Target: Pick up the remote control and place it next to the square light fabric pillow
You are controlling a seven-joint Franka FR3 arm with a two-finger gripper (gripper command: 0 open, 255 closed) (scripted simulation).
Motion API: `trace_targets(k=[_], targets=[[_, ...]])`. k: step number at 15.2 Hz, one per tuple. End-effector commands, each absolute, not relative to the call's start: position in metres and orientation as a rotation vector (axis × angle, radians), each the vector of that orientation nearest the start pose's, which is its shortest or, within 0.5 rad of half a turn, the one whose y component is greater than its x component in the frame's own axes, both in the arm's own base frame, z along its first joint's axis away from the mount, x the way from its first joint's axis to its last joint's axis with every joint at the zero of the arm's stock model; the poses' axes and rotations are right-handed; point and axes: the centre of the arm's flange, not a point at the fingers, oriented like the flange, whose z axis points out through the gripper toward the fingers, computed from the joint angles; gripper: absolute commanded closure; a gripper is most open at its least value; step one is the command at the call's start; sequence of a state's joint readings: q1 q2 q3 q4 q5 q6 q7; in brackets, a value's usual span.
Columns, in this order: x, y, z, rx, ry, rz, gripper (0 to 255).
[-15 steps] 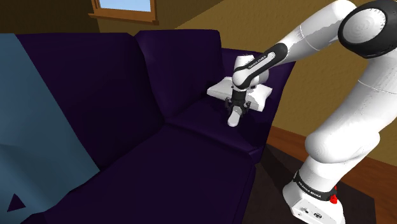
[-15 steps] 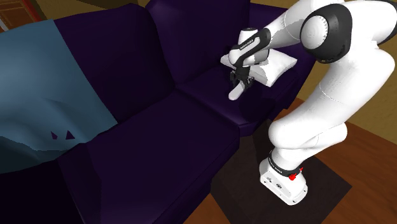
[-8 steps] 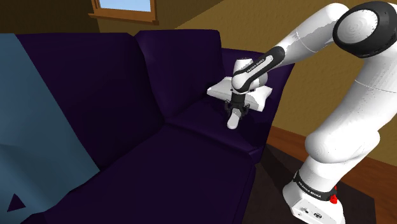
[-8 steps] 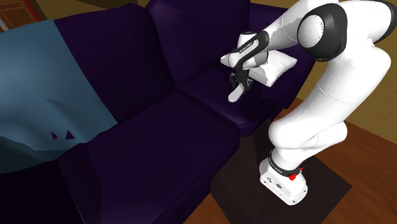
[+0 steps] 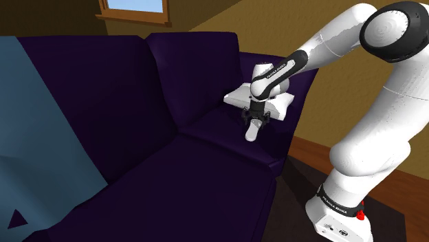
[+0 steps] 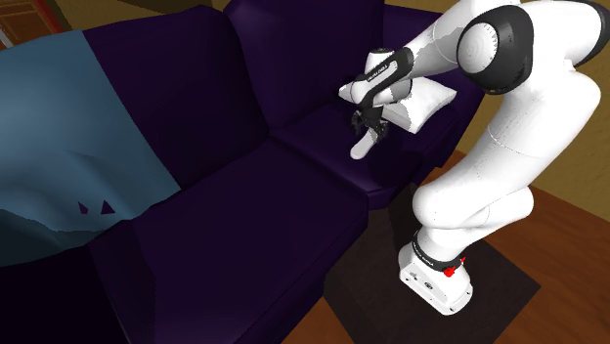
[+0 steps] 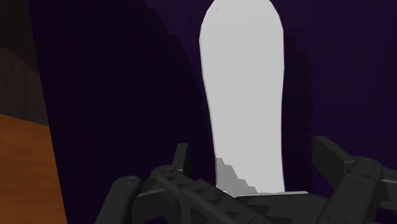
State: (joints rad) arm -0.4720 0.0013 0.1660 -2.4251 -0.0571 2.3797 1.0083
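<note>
A plain white, long remote control (image 5: 252, 133) (image 6: 362, 147) lies on the dark purple sofa seat (image 5: 206, 172), just in front of the square white pillow (image 5: 282, 105) (image 6: 431, 98) at the sofa's end. My black gripper (image 5: 255, 123) (image 6: 369, 125) stands directly over the remote's near end, pointing down. In the wrist view the remote (image 7: 245, 95) runs away from the gripper (image 7: 254, 156) between both fingers (image 7: 182, 159), which stand apart with a gap on each side of it. The gripper is open and holds nothing.
A blue blanket (image 5: 34, 124) (image 6: 68, 127) drapes over the sofa's far part. The sofa's back (image 5: 192, 62) rises behind the seat. My stand (image 5: 337, 216) sits on a dark mat over a wooden floor (image 6: 557, 225). A window (image 5: 134, 7) is high on the wall.
The fingers have spread apart and let go of the remote, which now rests on the seat. The arm sank slightly a second ago and has since stayed still.
</note>
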Motion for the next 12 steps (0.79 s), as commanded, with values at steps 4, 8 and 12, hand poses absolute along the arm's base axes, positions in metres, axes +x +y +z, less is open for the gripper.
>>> trace_targets(k=[4,8,12], targets=[[0.46,-0.144,0.342,-2.569,1.897,0.049,0],[0.46,-0.144,0.352,-2.569,1.897,0.049,0],[0.46,-0.144,0.352,-2.569,1.897,0.049,0]])
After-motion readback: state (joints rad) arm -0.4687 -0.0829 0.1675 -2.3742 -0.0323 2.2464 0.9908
